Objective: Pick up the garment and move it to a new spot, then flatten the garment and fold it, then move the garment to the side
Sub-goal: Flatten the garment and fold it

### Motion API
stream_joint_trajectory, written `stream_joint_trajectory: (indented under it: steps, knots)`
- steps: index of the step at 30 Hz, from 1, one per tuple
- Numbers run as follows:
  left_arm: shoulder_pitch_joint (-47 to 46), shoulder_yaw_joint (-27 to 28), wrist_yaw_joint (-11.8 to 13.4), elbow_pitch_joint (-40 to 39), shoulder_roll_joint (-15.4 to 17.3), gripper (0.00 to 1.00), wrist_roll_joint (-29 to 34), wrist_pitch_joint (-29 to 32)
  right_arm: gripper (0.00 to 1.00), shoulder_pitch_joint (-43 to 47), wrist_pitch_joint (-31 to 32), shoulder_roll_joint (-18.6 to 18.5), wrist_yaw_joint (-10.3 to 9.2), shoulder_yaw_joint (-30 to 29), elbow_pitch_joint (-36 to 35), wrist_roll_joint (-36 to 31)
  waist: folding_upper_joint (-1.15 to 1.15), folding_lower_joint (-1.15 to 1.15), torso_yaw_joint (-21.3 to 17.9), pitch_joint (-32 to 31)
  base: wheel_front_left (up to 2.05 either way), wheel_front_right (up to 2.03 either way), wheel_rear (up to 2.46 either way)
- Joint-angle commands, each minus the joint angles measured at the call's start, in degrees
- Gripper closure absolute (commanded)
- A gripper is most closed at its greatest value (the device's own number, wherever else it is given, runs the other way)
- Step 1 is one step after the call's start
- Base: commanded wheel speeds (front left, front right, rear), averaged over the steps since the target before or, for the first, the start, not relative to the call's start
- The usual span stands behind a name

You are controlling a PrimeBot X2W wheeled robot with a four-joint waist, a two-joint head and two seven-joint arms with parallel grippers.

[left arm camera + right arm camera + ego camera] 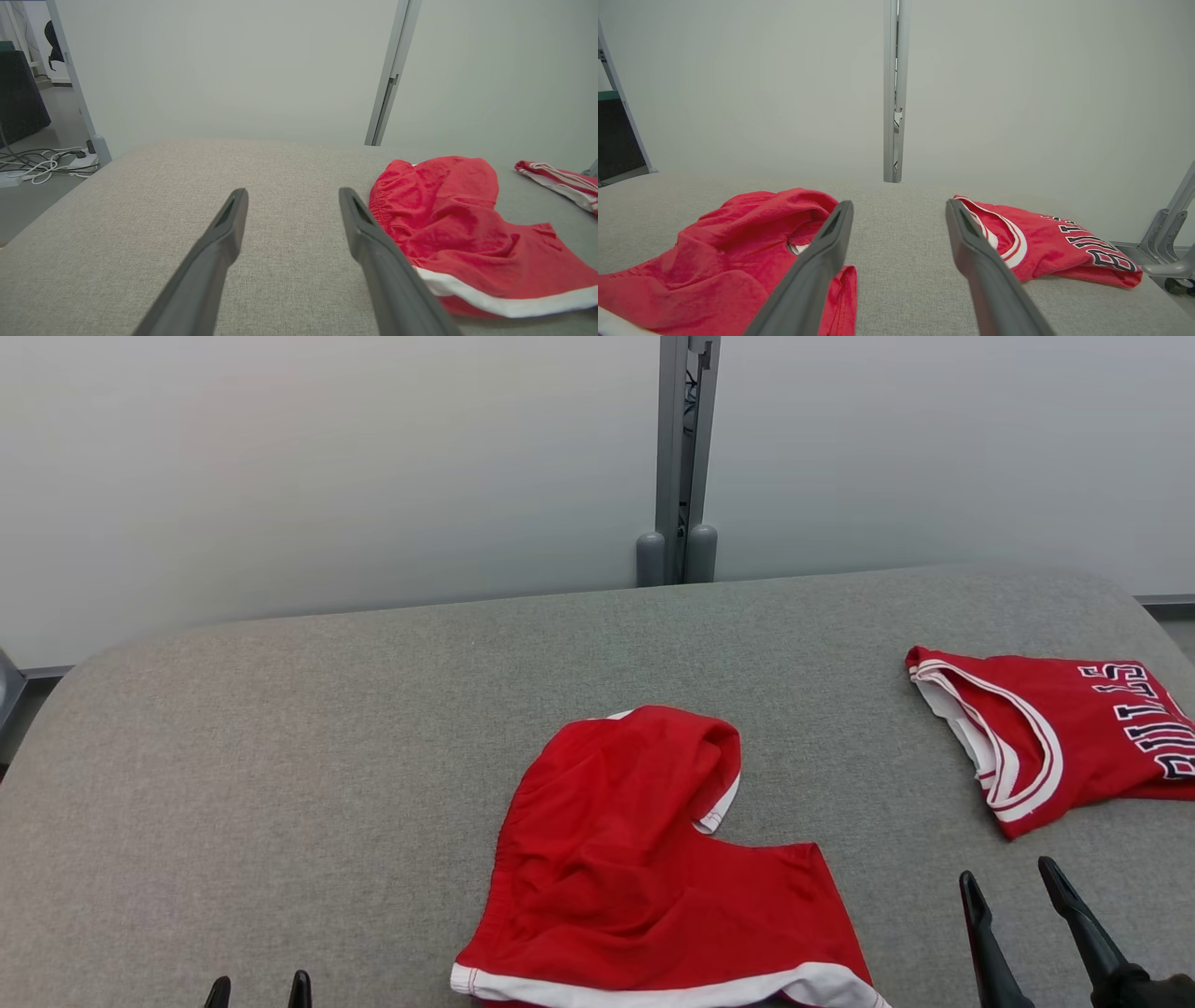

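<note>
A crumpled red garment (pixel 644 859), shorts with white trim, lies near the front middle of the grey cloth-covered table (pixel 280 756). One leg is folded over itself. It lies just right of my open left gripper (pixel 293 191) in the left wrist view, garment (pixel 448 224), and left of my open right gripper (pixel 900 203) in the right wrist view, garment (pixel 714 252). In the head view my left gripper (pixel 260 985) sits at the bottom left and my right gripper (pixel 1006 873) at the bottom right. Both hover off the cloth with nothing between their fingers.
A folded red jersey (pixel 1074 728) with dark lettering lies at the table's right edge, jersey (pixel 1045 242). Frosted panels and a grey post (pixel 681 457) stand behind the table. Cables (pixel 42 163) lie on the floor beyond the left edge; a metal frame (pixel 1171 242) stands beyond the right.
</note>
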Motion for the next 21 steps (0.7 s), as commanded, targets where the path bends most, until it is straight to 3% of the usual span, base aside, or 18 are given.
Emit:
stream_joint_trajectory:
  steps: [1,14,21]
  knots:
    - [0.34,0.41,-0.29,0.10,-0.05,0.00,0.49,-0.23,0.00,0.39,-0.26,-0.10,0.01,-0.28,-0.01,0.07,0.00,0.00,-0.02,0.01,0.00,0.00,0.00]
    - [0.80,3.78,-5.84,1.60,-3.63,0.00,3.45,-0.24,0.00,0.07,-0.25,-0.92,0.01,1.18,0.61,0.62,0.00,0.00,0.45,0.73,0.00,0.00,0.00]
    - [-2.44,-2.17,-10.97,2.79,-1.99,0.00,0.66,8.71,0.00,-0.91,4.34,-8.91,0.00,13.12,10.19,3.12,0.00,0.00,0.37,3.15,0.00,0.00,0.00]
